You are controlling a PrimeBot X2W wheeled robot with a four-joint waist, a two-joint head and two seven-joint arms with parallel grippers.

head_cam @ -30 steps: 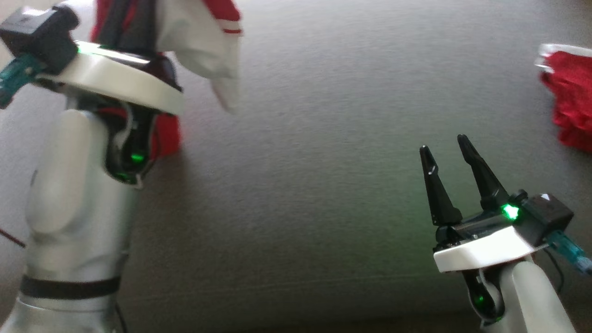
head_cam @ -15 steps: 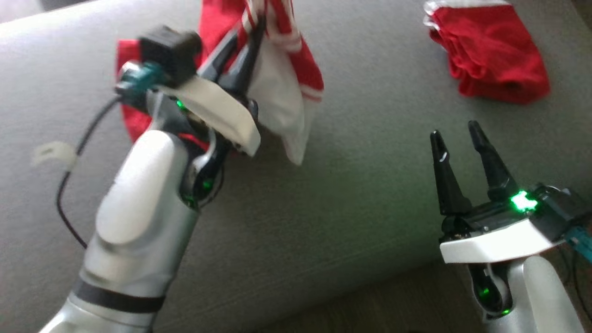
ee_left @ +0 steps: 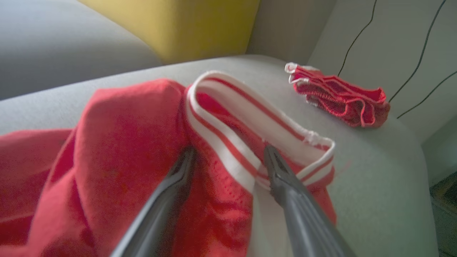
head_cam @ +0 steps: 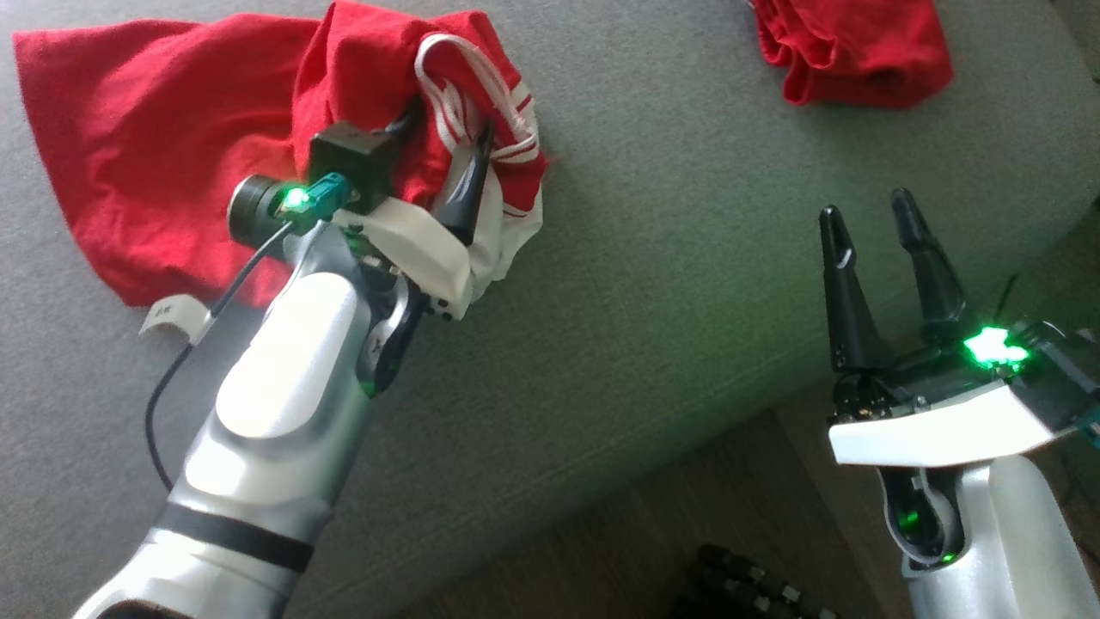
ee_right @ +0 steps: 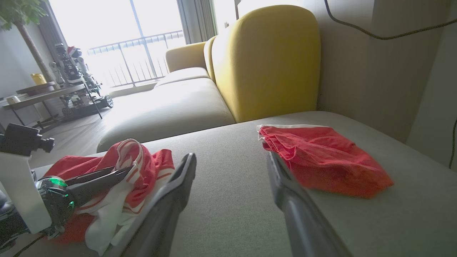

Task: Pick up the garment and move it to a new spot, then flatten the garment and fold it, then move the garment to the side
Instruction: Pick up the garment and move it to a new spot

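The garment (head_cam: 155,129) is red with white striped trim and lies crumpled on the grey sofa cushion (head_cam: 653,258), spreading to the left. My left gripper (head_cam: 443,146) is down on its bunched right end. Its fingers stand open, one on each side of a red fold beside the striped band (ee_left: 250,117). The cloth rests loose between them, not pinched. The right wrist view shows the garment (ee_right: 139,164) with the left gripper's fingers (ee_right: 96,178) lying across it. My right gripper (head_cam: 866,208) hovers open and empty at the cushion's front right edge, well away from the garment.
A second red garment (head_cam: 851,43) lies folded at the cushion's far right (ee_right: 321,157). A yellow backrest (ee_right: 267,53) rises behind the cushion. Wooden floor (head_cam: 644,533) lies below the front edge. A white tag (head_cam: 172,314) and a black cable (head_cam: 159,404) sit by my left forearm.
The head camera has tilted and turned. My left gripper has gone from shut on the hanging garment to open, and the garment now lies on the cushion. The right gripper stays open.
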